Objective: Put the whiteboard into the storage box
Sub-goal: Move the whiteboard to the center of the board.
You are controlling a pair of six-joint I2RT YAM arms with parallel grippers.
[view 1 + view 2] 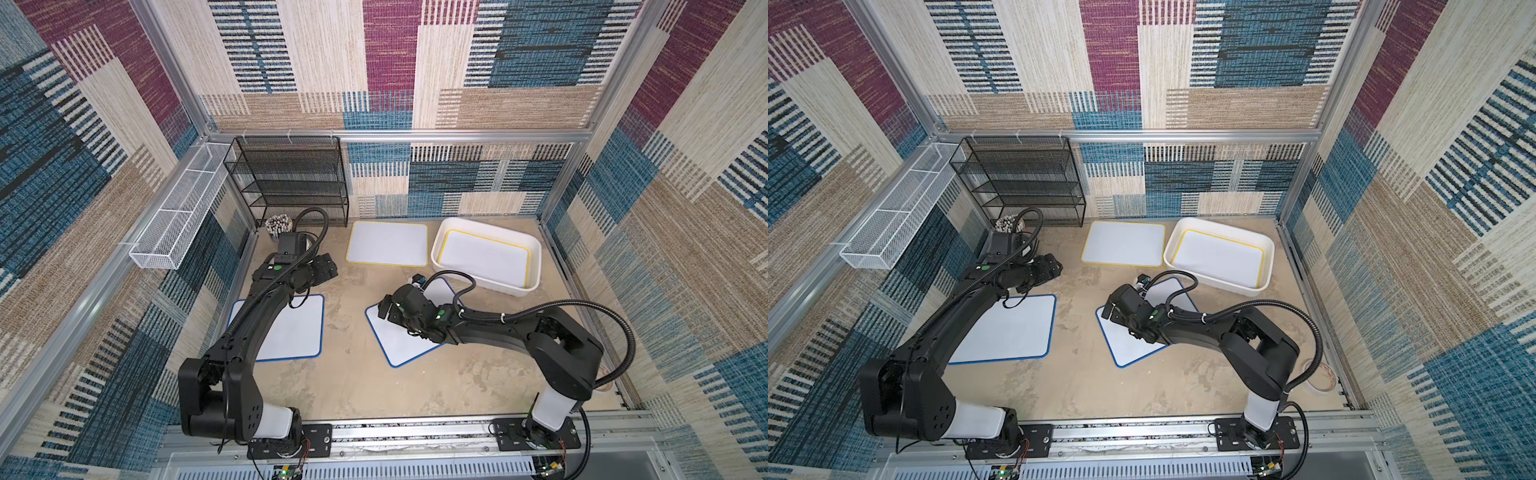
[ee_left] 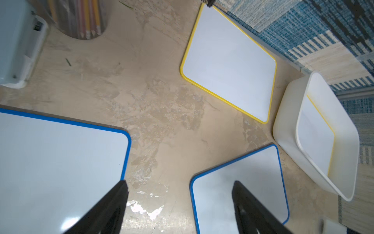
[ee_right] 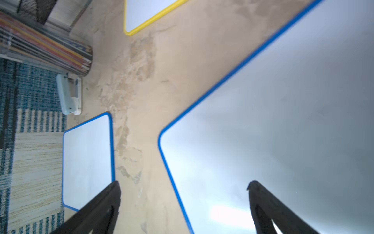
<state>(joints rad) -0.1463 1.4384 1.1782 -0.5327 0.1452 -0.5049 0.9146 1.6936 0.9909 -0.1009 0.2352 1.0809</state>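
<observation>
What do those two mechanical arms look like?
The left arm and right arm are matte black with chunky rounded joints, a white section near each base, a small green dot near the wrist, and a ribbed black hose looping alongside. The left gripper and right gripper each end in two black tapering fingers.

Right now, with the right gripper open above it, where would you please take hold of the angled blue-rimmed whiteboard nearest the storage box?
Probably by the short rim facing the table's middle, coming in low from that side. The blue-rimmed whiteboard lies flat, so only an edge offers purchase, and its far corner sits close to the storage box. The right gripper hangs open astride that rim.
</observation>
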